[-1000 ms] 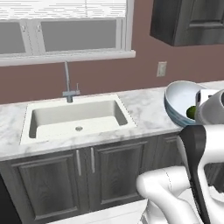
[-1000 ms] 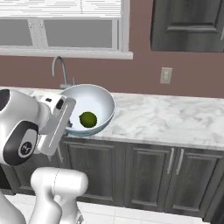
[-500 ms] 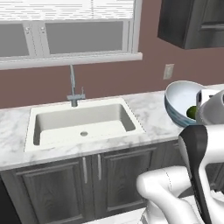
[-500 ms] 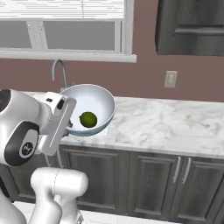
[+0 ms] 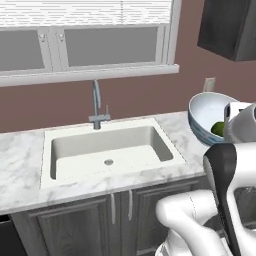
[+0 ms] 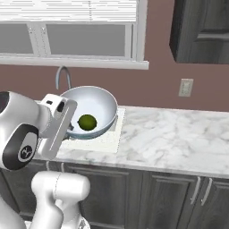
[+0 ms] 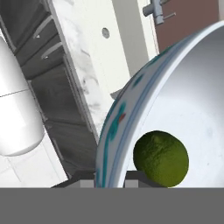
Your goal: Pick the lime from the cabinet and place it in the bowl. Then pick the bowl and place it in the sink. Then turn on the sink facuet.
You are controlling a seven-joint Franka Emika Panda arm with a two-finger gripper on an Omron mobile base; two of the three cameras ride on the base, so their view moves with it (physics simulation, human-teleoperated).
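Observation:
My gripper (image 7: 109, 180) is shut on the rim of the bowl (image 7: 192, 87), which it holds tilted in the air. The dark green lime (image 7: 161, 158) rests inside the bowl against the low side. From the left base, the bowl (image 5: 205, 117) with the lime (image 5: 218, 128) hangs over the counter just right of the sink (image 5: 107, 150). The sink faucet (image 5: 96, 102) stands behind the basin. From the right base, the bowl (image 6: 96, 105) and lime (image 6: 87, 121) cover most of the basin. The cabinet (image 6: 201, 31) hangs at the upper right.
A marble counter (image 6: 170, 138) runs right of the sink, over dark lower doors (image 5: 125, 215). A wall outlet (image 6: 185, 87) sits above the counter. A window (image 5: 85, 40) with a white sill spans the wall behind the faucet.
The whole scene has slid rightward in both base views, so the base has driven left along the counter. The bowl and lime stay in the same grip.

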